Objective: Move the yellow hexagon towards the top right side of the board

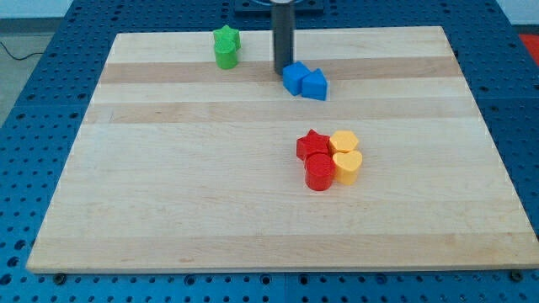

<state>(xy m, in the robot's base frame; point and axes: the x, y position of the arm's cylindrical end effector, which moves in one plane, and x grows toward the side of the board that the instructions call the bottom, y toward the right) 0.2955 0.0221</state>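
The yellow hexagon lies right of the board's middle, in a tight cluster with a yellow heart just below it, a red star to its left and a red cylinder at lower left. My tip is near the view's top, well up and left of the cluster, touching or almost touching the left side of a blue cube. A blue triangular block sits against the cube's right side.
A green star and a green cylinder-like block stand together at the upper left of the wooden board. A blue pegboard table surrounds the board.
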